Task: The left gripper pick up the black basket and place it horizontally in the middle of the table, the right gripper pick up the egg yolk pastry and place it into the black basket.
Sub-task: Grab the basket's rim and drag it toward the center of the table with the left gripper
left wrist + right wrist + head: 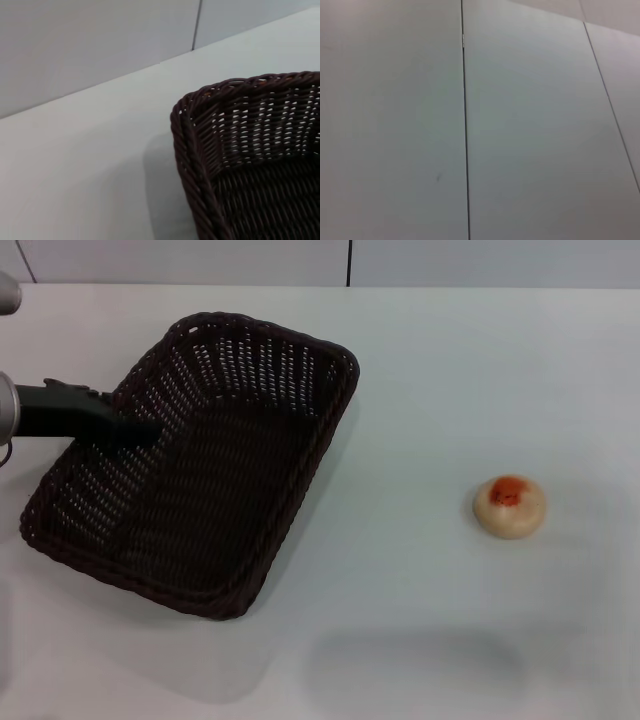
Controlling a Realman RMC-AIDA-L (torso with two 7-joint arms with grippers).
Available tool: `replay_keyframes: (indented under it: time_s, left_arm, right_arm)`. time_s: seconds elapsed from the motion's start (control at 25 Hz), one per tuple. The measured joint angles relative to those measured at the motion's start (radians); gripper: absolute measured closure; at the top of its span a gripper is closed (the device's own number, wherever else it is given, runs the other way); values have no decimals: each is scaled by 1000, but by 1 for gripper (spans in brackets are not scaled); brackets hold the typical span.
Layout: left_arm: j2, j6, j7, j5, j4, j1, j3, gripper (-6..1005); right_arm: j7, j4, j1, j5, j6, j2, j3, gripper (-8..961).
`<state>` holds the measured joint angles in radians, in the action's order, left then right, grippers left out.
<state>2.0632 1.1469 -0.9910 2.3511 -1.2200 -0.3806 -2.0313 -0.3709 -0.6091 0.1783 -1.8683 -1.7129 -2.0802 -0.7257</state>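
The black basket [200, 465] lies slanted on the left part of the white table [420, 390], its long side running from near left to far right. My left gripper [140, 428] reaches in from the left, and its slim black jaws are open over the basket's left wall. The left wrist view shows one corner of the basket [240, 150] close up, with its braided rim. The egg yolk pastry [510, 506] sits alone on the table at the right, pale with an orange-red spot on top. My right gripper is out of view; its wrist view shows only wall panels.
A grey panelled wall [350, 260] runs along the table's far edge. A soft shadow [420, 665] falls on the table near the front edge, right of the basket. The bare tabletop lies between the basket and the pastry.
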Motion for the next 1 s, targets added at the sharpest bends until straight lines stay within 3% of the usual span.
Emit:
replay_keyframes:
  time_s: [0.36,0.48,0.72,1.0]
  left_arm:
    - [2,-4,1,0,-29,9,13,333]
    - [2,-6,2,0,-29,7,13,578]
    - [1,-10,3,1,-29,2,13,753]
    - [-5,14,-26,-6,-49,-23,7,760]
  right_arm:
    - [-3,4,3,0,-1,0,-6,447]
    - [-3,4,3,0,0,0,-7,448]
    - [-3,5,3,0,1,0,-8,448]
    - [-3,5,0,0,1,0,-8,448]
